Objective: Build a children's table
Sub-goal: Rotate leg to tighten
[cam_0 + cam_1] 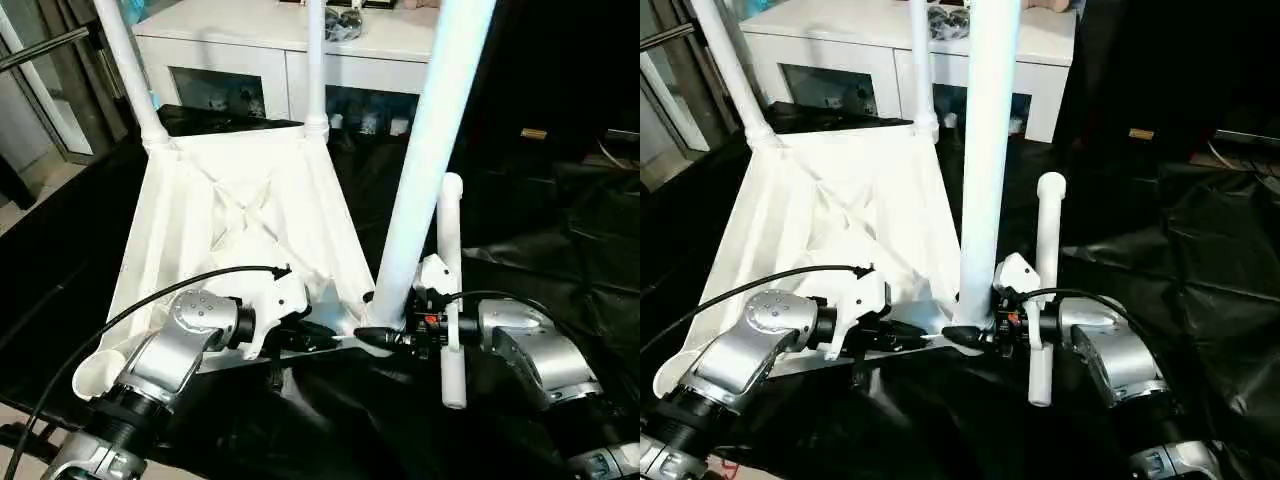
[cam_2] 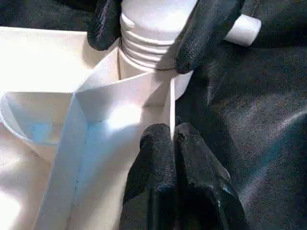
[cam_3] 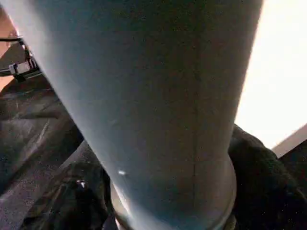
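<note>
Across the black sheet, your upturned tabletop [image 1: 230,225] lies steadied by the left gripper [image 2: 173,143] pinching its near rim, while the right gripper [image 2: 144,36] clasps the third leg [image 1: 425,180] at its socket.

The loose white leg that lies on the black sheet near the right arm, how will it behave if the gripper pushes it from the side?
The loose leg is a smooth round tube, so it will probably roll rather than slide. It looks like hollow plastic, likely light and stiff. The black sheet under it is wrinkled, so folds may stop it early.
</note>
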